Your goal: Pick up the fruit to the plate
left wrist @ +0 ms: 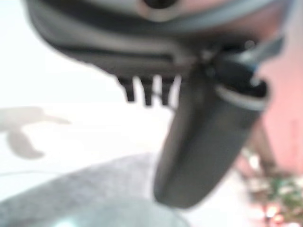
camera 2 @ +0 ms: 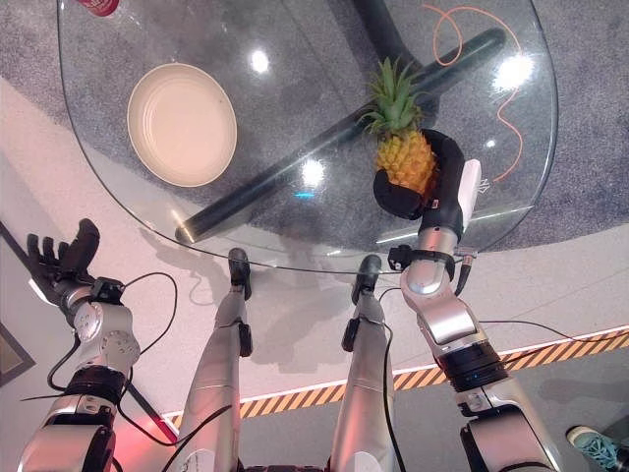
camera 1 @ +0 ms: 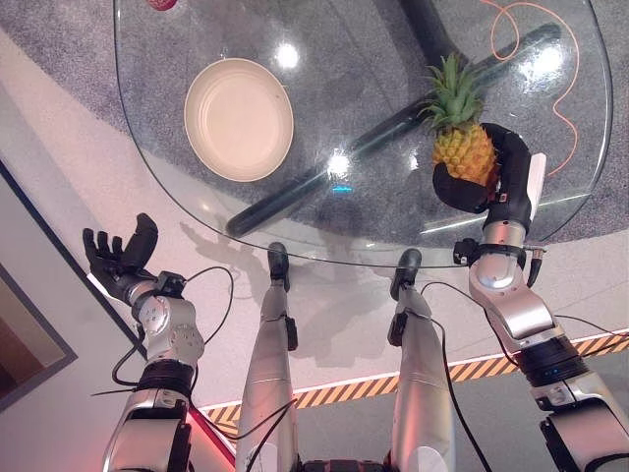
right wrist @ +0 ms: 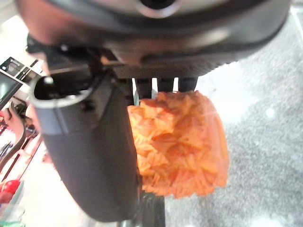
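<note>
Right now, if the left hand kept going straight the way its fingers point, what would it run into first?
Probably nothing: the open left hand is off the glass table, fingers pointing past its near-left rim toward bare floor. The plate lies off that line, though depth is unclear.

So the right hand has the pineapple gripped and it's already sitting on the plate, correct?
Not on the plate. The right hand does grip the pineapple, but the left eye view shows it over the glass table, well apart from the plate, which holds nothing.

Yellow pineapple [camera 1: 462, 147] with green crown, on its side over the glass table's right side; empty cream plate [camera 1: 239, 119] far left.
</note>
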Controlling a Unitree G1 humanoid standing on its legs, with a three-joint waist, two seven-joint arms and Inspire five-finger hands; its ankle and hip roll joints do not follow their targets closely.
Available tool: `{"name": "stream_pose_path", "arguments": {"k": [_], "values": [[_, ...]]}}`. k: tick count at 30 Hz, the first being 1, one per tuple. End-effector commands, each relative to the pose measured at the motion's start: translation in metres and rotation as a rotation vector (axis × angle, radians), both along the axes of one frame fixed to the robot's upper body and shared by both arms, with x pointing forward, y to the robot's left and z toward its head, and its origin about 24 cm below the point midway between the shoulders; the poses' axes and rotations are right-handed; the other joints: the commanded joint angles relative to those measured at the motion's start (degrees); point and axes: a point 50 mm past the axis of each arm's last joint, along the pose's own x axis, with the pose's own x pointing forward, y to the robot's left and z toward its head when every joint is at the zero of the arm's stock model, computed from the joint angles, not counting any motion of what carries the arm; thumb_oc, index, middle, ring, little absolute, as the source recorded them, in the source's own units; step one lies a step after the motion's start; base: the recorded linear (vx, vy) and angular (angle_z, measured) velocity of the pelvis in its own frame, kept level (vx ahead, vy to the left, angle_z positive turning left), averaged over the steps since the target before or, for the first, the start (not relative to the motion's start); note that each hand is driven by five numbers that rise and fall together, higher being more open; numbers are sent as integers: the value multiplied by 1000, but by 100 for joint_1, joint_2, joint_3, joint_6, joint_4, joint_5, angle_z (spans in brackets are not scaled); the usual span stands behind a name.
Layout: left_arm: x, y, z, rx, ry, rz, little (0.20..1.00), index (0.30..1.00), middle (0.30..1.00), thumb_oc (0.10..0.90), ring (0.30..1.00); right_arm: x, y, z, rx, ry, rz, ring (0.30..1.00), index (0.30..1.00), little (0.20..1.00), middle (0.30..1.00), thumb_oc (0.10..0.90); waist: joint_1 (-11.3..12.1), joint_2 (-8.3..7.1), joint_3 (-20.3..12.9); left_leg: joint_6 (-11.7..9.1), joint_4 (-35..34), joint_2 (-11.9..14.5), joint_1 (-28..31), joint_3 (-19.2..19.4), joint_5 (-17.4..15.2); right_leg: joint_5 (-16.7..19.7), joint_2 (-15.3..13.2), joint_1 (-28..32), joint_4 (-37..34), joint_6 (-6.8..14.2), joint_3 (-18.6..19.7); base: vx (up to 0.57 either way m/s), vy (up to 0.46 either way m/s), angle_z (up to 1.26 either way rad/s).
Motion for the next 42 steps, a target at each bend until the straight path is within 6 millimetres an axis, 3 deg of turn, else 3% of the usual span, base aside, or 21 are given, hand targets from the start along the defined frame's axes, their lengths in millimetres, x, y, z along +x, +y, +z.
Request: {"name": "stream_pose_path", "arguments": {"k": [1,4,8,9,19,33,42], "values": [[-14,25,54,165,-210,208,900,900,900,800,900,-17,-9,46,-11,-319,-88,300,300,200,300,100,-7,-177,-80,106,480,-175,-144,-142,-485,131,231,27,-318,-134,-195,0,0,0],[-12,10,77,224,-317,200,900,900,900,800,900,-20,-6,55,-4,-380,-91,300,300,200,300,100,8,-176,-80,109,496,-185,-227,-157,-457,175,219,-33,-331,-135,-189,0,0,0],[-12,-6,93,316,-393,161,900,900,900,800,900,-21,-4,60,-10,-421,-91,300,300,200,300,100,32,-170,-80,104,534,-166,-226,-157,-525,125,219,-22,-302,-123,-187,0,0,0],[-11,-15,112,375,-462,101,900,900,900,800,900,-22,-3,66,-11,-459,-87,300,300,200,300,100,40,-163,-80,103,533,-165,-236,-157,-528,129,228,-30,-295,-119,-177,0,0,0],[-9,-48,159,522,-678,-133,900,900,900,800,900,-26,9,93,-43,-611,-61,300,300,200,300,100,3,-126,-80,109,505,-153,-214,-112,-521,175,233,-12,-332,-84,-144,0,0,0],[2,-101,191,644,-821,-557,900,900,900,800,900,-39,33,128,-126,-802,23,300,300,200,300,100,-101,-46,-80,126,366,-183,-172,-24,-430,273,249,30,-475,-52,-87,-4,12,0],[12,-126,192,562,-837,-833,900,900,900,800,900,-45,47,139,-204,-859,86,300,300,200,300,100,-136,-6,-80,125,334,-188,-109,34,-456,269,228,79,-511,-11,-77,0,0,0]]}}
